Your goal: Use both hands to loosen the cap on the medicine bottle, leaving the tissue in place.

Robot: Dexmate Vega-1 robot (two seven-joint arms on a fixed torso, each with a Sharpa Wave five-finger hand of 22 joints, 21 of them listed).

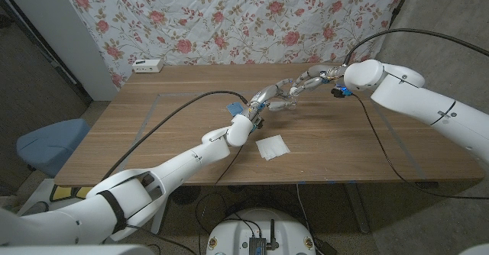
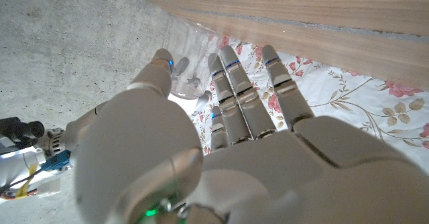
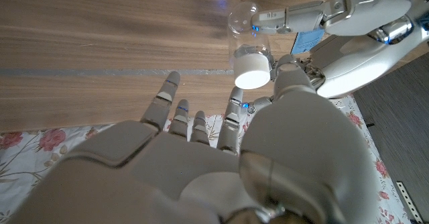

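Note:
The medicine bottle [image 3: 242, 24] is clear plastic with a white cap [image 3: 251, 76]. My left hand [image 1: 265, 99] holds it just above the middle of the table, its body [image 2: 186, 63] between thumb and fingers [image 2: 226, 66]. My right hand [image 1: 304, 82] reaches in from the right with its fingers spread. Its thumb [image 3: 289, 73] and a fingertip stand close beside the cap, and I cannot make out any contact. The white tissue [image 1: 273, 146] lies on the table nearer to me, apart from both hands.
A white box [image 1: 147, 65] sits at the table's [image 1: 153, 133] far left corner. A blue chair [image 1: 46, 144] stands off the left side. A flowered cloth [image 1: 244, 18] hangs behind the table. Black cables trail from both arms across the tabletop.

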